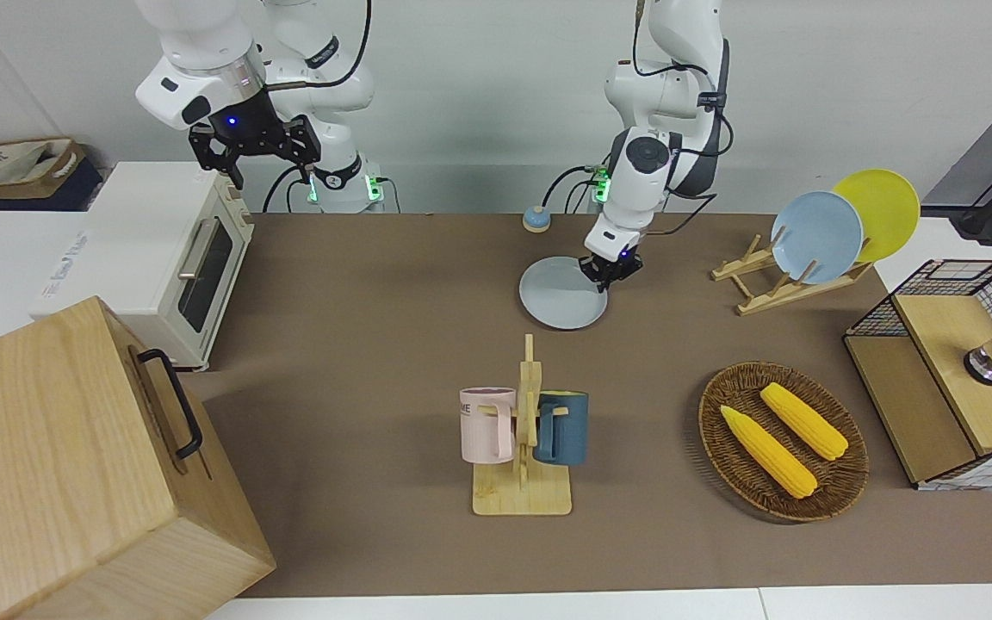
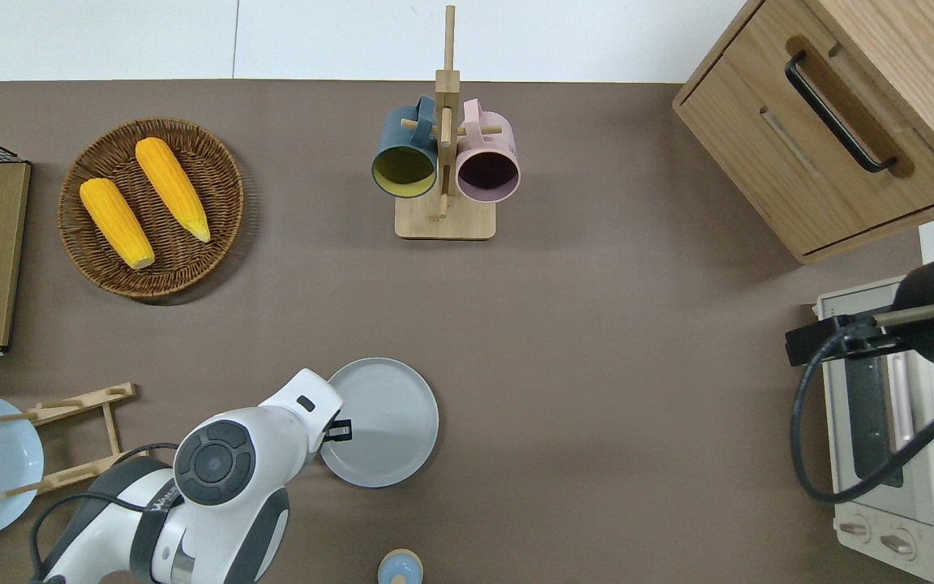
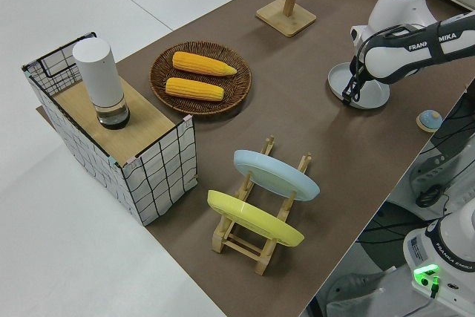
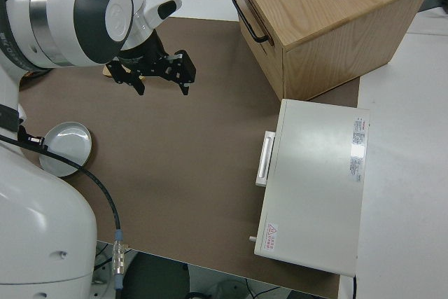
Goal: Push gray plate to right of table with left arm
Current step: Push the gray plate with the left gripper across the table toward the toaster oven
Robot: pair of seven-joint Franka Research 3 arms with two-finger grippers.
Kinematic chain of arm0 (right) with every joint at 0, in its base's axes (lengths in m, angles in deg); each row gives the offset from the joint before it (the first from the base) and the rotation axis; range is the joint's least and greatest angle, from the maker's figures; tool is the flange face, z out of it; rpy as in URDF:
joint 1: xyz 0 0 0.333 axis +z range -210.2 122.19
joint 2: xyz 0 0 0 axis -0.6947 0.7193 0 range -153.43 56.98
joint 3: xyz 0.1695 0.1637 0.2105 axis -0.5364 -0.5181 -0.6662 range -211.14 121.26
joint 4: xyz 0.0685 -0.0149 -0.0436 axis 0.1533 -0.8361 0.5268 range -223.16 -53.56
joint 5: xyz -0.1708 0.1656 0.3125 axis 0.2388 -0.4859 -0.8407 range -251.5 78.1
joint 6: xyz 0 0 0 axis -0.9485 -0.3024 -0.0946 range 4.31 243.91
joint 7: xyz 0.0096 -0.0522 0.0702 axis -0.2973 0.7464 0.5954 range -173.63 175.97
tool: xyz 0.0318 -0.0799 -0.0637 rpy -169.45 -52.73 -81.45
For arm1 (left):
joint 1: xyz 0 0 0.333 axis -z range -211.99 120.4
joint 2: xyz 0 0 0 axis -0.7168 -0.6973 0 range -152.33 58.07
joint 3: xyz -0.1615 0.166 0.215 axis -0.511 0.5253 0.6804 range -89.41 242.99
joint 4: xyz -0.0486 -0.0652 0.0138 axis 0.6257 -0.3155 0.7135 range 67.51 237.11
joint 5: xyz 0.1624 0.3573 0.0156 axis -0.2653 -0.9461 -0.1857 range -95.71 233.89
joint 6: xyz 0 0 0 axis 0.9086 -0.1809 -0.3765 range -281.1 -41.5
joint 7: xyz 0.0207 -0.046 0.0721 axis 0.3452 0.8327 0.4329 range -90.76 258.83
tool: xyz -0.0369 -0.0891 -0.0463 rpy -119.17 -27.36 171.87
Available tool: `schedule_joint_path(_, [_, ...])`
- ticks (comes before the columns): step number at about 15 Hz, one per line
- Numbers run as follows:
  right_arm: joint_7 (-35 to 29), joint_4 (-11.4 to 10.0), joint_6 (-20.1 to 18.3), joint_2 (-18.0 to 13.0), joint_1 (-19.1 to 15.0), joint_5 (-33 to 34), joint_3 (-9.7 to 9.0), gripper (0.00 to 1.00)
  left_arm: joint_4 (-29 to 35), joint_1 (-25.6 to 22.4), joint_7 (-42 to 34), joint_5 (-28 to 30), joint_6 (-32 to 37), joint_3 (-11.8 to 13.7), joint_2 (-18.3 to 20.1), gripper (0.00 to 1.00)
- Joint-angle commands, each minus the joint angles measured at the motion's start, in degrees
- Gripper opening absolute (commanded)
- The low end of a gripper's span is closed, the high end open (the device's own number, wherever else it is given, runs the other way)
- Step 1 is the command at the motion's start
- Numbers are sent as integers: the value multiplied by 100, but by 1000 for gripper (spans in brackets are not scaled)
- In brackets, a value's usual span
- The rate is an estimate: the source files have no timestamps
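Observation:
The gray plate (image 1: 561,294) lies flat on the brown table (image 1: 375,344), near the robots' edge and about midway along it. It also shows in the overhead view (image 2: 386,423), the left side view (image 3: 369,79) and the right side view (image 4: 66,146). My left gripper (image 1: 606,271) is low at the plate's rim, on the side toward the left arm's end of the table, touching or nearly touching it (image 2: 339,429). My right gripper (image 4: 163,91) is open, empty and parked.
A mug rack (image 2: 444,162) with two mugs stands farther from the robots than the plate. A small bell (image 2: 400,568) sits near the robots' edge. A plate rack (image 1: 793,275) and a corn basket (image 1: 782,441) are toward the left arm's end; a toaster oven (image 1: 177,258) and a wooden cabinet (image 1: 74,465) toward the right arm's.

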Motion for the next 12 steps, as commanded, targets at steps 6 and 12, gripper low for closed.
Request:
schedule_joint_path(6, [-66,53,-89,-14,-115,-25,-92,983,-695,803,1107,34,-409,-78,-918,0])
schedule_joint_path(12, [-66,53,-89,-14,-115,-25,-92,983,-1170,892,1741,26,-374,-447,-1278,0])
